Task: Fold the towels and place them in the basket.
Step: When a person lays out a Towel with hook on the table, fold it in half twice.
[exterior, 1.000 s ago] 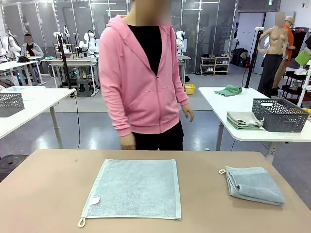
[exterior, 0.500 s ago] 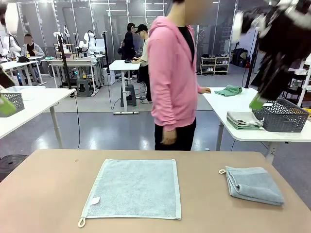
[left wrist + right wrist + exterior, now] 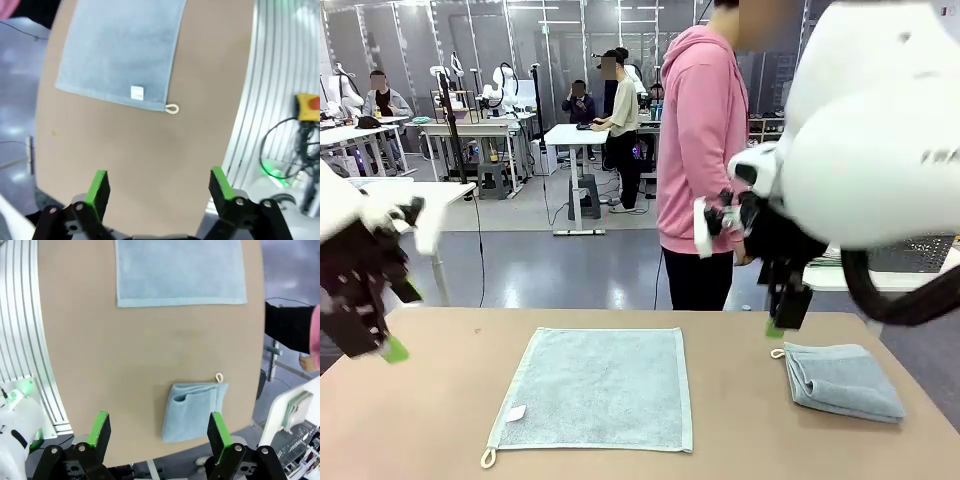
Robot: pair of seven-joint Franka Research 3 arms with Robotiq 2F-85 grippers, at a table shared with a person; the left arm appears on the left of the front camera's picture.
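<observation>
One flat towel (image 3: 595, 388) lies spread open on the middle of the surface (image 3: 420, 400). Its loop (image 3: 488, 458) is at the near left corner, with a small white label (image 3: 516, 413) just inside it. A folded towel (image 3: 842, 380) sits well apart, near the right edge. A basket (image 3: 296, 439) stands on a white side table (image 3: 832, 278) off to the right, away from both towels. The person (image 3: 705, 130) stands at the far side, turned toward that table.

The left end effector (image 3: 159, 182) hangs above the left part of the surface, jaws wide and nothing between them. The right end effector (image 3: 159, 426) is likewise wide and empty, held high over the right part of the surface.

The flat towel looks like thin terry: light, limp, not fragile, and unlikely to slip against the pads. It should sag from any pinch point, so a single grab in the middle would probably bunch it. The better hold is two corners of one edge, one per end effector. The pads should come in low to catch the hem, which looks firmer than the pile. A shallow pinch could lose a corner, and uneven travel would skew the fold. The folded towel is best taken across its thick folded edge, so the layers stay together on the way to the basket.
</observation>
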